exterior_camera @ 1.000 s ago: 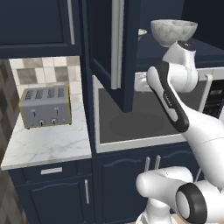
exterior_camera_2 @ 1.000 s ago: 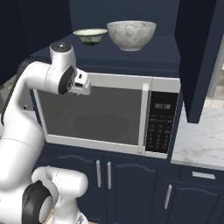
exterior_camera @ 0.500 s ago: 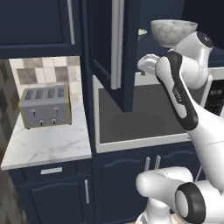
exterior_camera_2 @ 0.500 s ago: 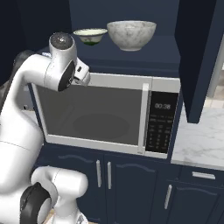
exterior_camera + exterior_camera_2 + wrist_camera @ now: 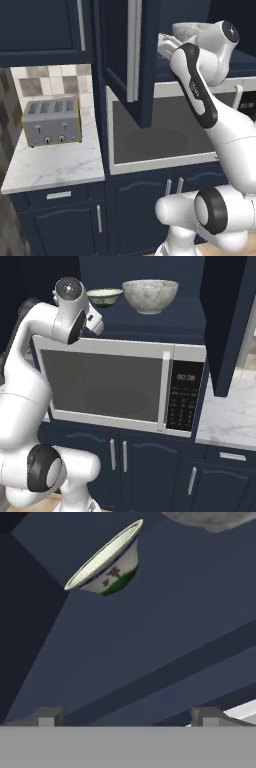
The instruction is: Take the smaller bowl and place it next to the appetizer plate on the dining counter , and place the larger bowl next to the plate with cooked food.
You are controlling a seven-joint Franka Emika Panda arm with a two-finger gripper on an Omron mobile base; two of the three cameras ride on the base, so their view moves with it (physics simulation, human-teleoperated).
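So both bowls sit up on the cabinet shelf above the microwave (image 5: 120, 386), door swung open for access.
Left to right: smaller bowl (image 5: 104, 297), then larger bowl (image 5: 150, 295) just beside it. The jaws (image 5: 127, 716) are spread wide, holding nothing, aimed up at the smaller bowl, which sits ahead of them, a bit left of centre, not between them yet.

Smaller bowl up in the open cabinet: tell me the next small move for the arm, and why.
Probably ease the hand forward and up toward the smaller bowl until its rim sits between the jaws. The gripper is open and holds nothing, and in the hand view the bowl sits apart from it, well ahead. It stands on the shelf above the microwave, beside the larger bowl.
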